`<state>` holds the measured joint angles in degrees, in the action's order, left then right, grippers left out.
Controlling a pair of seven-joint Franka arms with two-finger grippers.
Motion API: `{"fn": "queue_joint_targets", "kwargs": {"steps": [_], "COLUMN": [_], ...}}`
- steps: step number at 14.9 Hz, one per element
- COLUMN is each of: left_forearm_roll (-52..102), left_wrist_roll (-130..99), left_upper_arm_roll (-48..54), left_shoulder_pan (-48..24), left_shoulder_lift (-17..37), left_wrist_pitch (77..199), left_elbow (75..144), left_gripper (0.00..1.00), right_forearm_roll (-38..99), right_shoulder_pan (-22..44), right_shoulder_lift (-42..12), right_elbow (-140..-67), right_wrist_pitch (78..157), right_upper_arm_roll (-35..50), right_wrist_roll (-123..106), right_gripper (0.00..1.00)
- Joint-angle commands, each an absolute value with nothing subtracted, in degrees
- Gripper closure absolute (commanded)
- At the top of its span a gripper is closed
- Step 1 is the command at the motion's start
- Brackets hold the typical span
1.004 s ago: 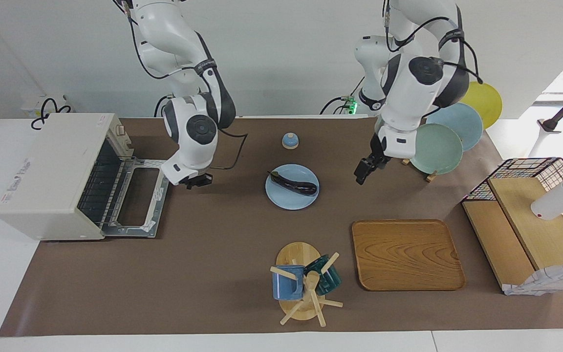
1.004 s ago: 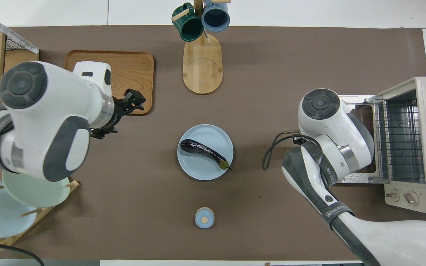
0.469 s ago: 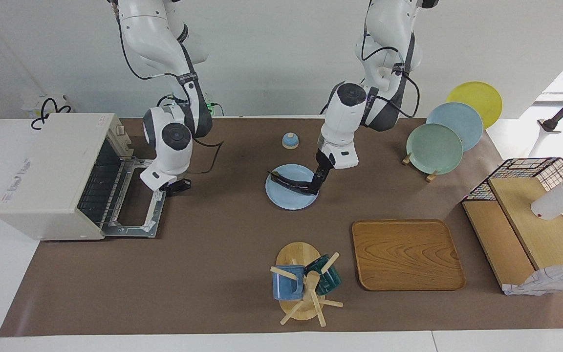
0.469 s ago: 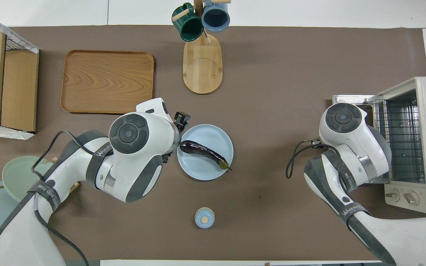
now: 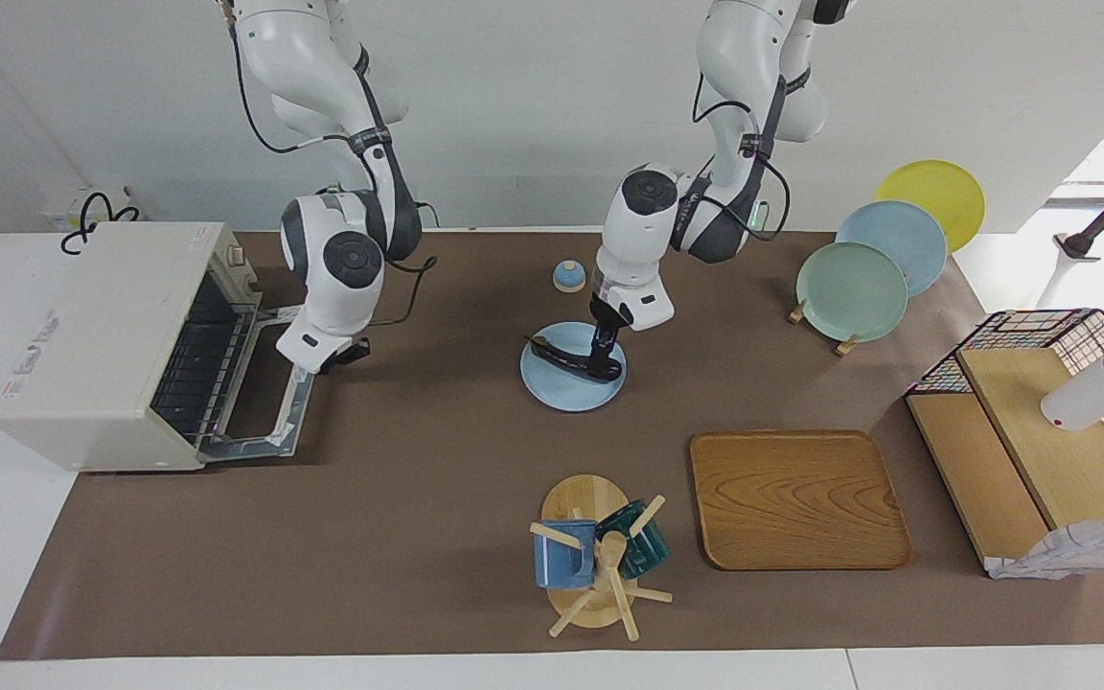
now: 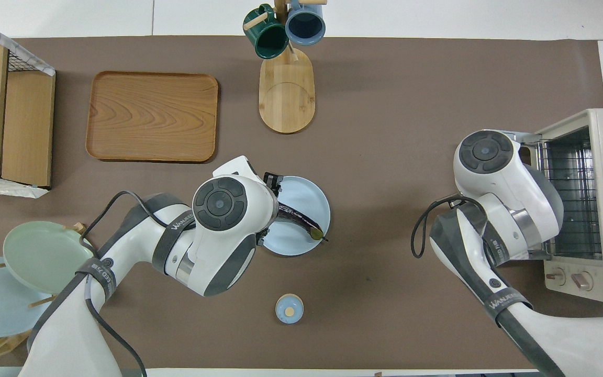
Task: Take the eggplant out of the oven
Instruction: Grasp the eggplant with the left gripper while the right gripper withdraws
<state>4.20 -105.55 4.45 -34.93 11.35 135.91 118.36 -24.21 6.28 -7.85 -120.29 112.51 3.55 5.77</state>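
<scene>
Facing view: eggplant (image 5: 563, 357) lies on a blue plate (image 5: 562, 393) mid-table, well apart from the oven (image 5: 102, 345). Left gripper (image 5: 600, 360) is down at it, fingers open. Right gripper (image 5: 336, 356) is at the slightly raised oven door (image 5: 269, 402); finger spacing indiscernible.

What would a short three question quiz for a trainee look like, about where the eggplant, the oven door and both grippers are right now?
1. True or false: the eggplant lies on the oven rack.
2. Which gripper is down at the eggplant?
3. The oven door is: A shut, B open, C missing.

Key
1. False. It lies on the blue plate.
2. The left gripper; its fingers are open. The right gripper is over the door's edge.
3. B.
</scene>
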Motion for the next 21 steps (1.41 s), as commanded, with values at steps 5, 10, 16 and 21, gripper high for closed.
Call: {"fn": "queue_joint_targets", "kwargs": {"steps": [5,10,16,21], "left_forearm_roll": [4.83,4.57,4.31,4.22], "left_wrist_roll": [-114.43,-114.69,-114.00,-112.16], "left_upper_arm_roll": [3.34,3.34,3.34,3.16], "left_shoulder_pan": [-38.41,-38.32,-37.62,-37.27], "left_shoulder_lift": [16.69,17.05,17.14,17.14], "left_wrist_pitch": [140.27,140.18,140.36,139.92], "left_elbow": [115.68,115.49,115.84,115.58], "left_gripper": [0.00,0.06,0.44,1.00], "right_forearm_roll": [-26.90,-24.02,-2.83,-0.35], "right_shoulder_pan": [-5.44,-8.09,-7.65,-5.80], "right_shoulder_lift": [-2.29,1.04,2.89,4.04], "right_elbow": [-116.98,-115.07,-99.50,-98.35], "right_wrist_pitch": [108.37,104.18,87.37,87.71], "right_upper_arm_roll": [2.46,2.64,2.99,3.25], "right_wrist_roll": [-9.75,-12.75,-12.75,-11.26], "right_gripper": [1.00,1.00,0.30,0.00]}}
